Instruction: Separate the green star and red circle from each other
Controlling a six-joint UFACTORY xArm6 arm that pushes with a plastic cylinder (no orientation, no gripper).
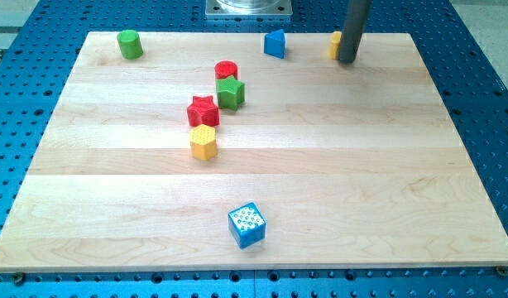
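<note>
The red circle (227, 71) sits just above the green star (231, 93) near the board's upper middle; the two touch. My tip (347, 60) is at the view's top right, well to the right of both blocks and touching neither. It stands right beside a yellow block (334, 45), which the rod partly hides.
A red star (203, 111) lies below-left of the green star, with a yellow hexagon (203, 143) under it. A green cylinder (130, 44) is at top left, a blue block (275, 43) at top middle, a blue cube (246, 224) near the bottom. The wooden board (361, 182) lies on a blue perforated table.
</note>
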